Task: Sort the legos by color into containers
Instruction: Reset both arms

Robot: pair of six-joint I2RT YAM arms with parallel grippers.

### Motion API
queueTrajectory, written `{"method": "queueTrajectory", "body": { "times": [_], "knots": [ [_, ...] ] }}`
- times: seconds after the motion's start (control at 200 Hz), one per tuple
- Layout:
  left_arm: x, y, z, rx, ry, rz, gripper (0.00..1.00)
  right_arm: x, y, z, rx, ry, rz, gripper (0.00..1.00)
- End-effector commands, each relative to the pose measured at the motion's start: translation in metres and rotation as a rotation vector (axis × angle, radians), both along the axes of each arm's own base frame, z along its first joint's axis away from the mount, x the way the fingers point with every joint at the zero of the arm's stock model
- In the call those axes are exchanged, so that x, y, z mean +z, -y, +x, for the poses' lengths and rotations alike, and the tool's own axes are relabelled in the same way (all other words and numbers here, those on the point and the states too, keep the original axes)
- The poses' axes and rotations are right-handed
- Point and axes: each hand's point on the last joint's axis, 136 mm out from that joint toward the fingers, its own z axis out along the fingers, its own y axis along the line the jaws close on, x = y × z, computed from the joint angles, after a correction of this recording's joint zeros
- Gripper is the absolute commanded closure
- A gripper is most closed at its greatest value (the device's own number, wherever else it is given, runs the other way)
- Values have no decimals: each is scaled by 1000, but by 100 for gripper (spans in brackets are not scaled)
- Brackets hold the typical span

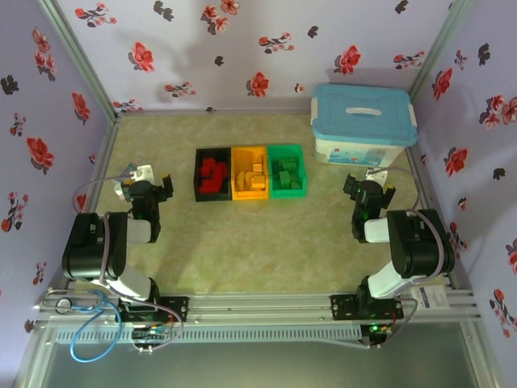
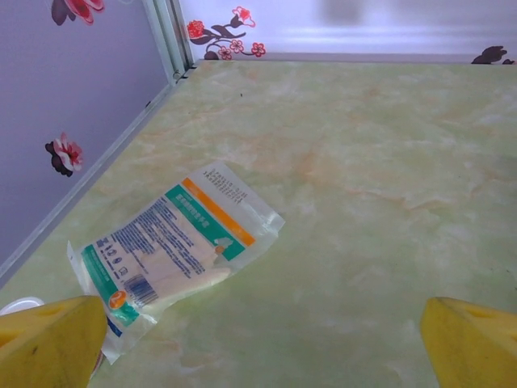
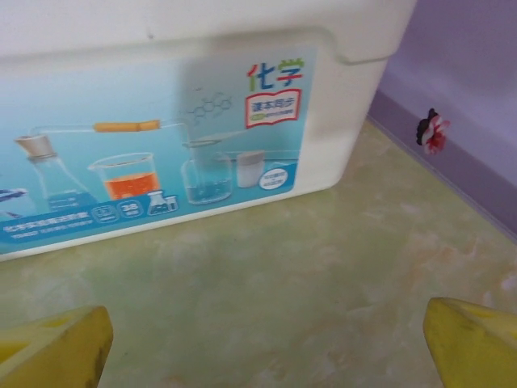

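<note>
Three bins stand side by side mid-table. The black bin [image 1: 198, 171] holds red legos [image 1: 213, 175], the orange-yellow bin [image 1: 235, 173] holds yellow-orange legos [image 1: 251, 177], and the green bin [image 1: 300, 169] holds green legos [image 1: 285, 174]. To the left of the bins my left gripper [image 1: 147, 183] stands open over bare table, its yellow fingertips [image 2: 48, 343] wide apart with nothing between them. My right gripper [image 1: 368, 187] is open to the right of the bins, just in front of the white box, its fingertips [image 3: 472, 343] spread and empty.
A large white box with a light-blue lid [image 1: 363, 125] stands at the back right, its printed side [image 3: 161, 153] close before the right gripper. A flat plastic packet [image 2: 174, 246] lies by the left wall. Floral walls enclose the table on three sides.
</note>
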Motion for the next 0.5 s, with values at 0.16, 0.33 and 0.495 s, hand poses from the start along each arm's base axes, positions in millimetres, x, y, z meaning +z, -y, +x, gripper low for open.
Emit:
{"method": "queueTrajectory", "body": {
  "times": [0.16,0.33,0.495],
  "knots": [
    [1,1,0,17,-1,-9,0,0,5,4,-8,-8,40,1],
    [1,-1,-1,15,2,-19,0,2,5,2,-8,4,31,1],
    [1,-1,-1,15,5,-18,0,2,5,2,-9,6,28,1]
  ]
}}
